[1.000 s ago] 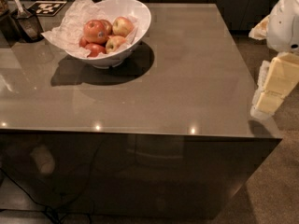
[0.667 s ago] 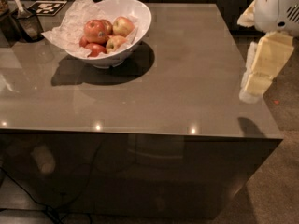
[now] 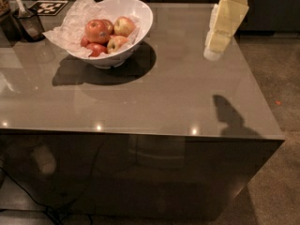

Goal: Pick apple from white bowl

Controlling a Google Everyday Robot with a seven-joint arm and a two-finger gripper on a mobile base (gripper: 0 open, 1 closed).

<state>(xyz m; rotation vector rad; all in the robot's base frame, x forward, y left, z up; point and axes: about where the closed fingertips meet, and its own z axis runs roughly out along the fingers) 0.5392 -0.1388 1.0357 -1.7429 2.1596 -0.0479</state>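
Observation:
The white bowl (image 3: pixel 136 13) stands on the far left part of the grey table, lined with crumpled white paper (image 3: pixel 70 25). The apple (image 3: pixel 97 30), large, red, with a small dark sticker, lies on top at the bowl's left. A yellow-and-red apple (image 3: pixel 123 26) and smaller red apples (image 3: pixel 96 48) lie beside it. My gripper (image 3: pixel 213 53) hangs above the table's right side, pointing down, far right of the bowl and holding nothing that I can see.
A dark cup with a utensil (image 3: pixel 28 20) and a black-and-white marker tag (image 3: pixel 49 7) sit at the table's far left. The table's right edge (image 3: pixel 260 93) drops to a carpeted floor. The gripper's shadow (image 3: pixel 229 114) falls near that edge.
My gripper has moved up and to the left, from beside the table's right edge to over its right side. The bowl and apples have not moved on the table.

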